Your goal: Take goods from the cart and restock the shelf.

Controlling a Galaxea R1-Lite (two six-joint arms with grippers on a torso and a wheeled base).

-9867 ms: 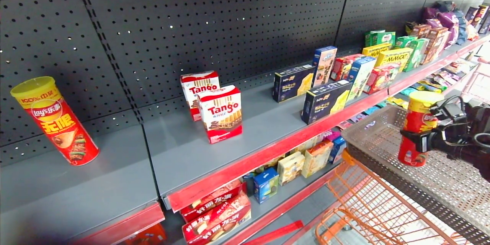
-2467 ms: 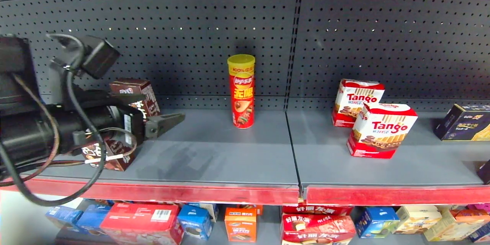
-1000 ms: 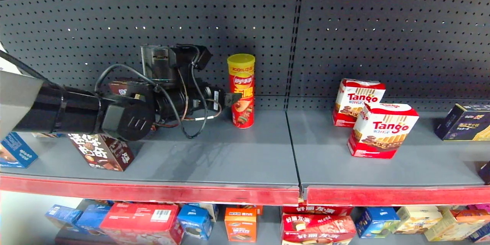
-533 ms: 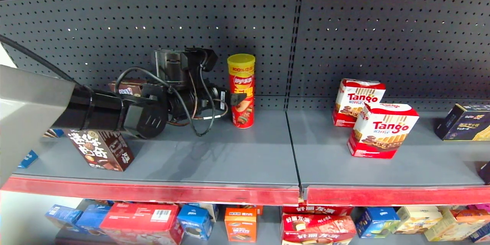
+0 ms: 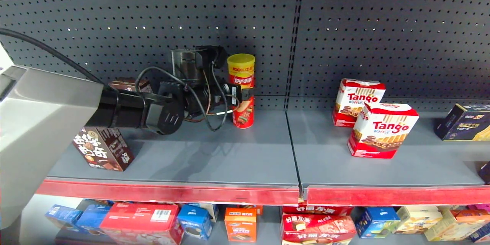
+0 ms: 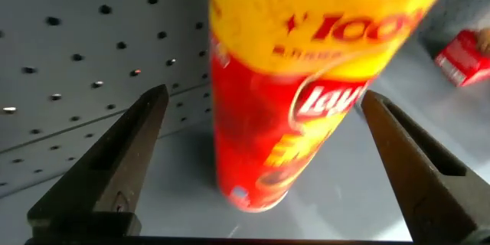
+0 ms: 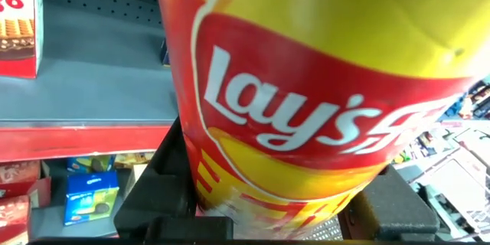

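A dark perforated metal back panel rose behind a long grey metal shelf with a red front strip. The black left arm lay across the left part of that shelf, reaching toward the back panel. Below, a lower tier held a row of red, blue and orange cardboard boxes.

On the right part of the grey shelf stood two white-and-red cardboard wafer boxes, one set just in front of the other, the front one tilted. A dark blue box lay at the far right edge. A brown cardboard box with white lettering stood near the front edge on the left, under the arm.

A tall red chip can with a yellow lid stood upright at the back of the shelf, close to the panel and just left of the shelf's seam. The left gripper sat around it at mid height, its fingers spread wide on either side with a gap showing between each one and the can.

In the right wrist view, the right gripper was clamped on a second red-and-yellow chip can, held out in front of the shelf.
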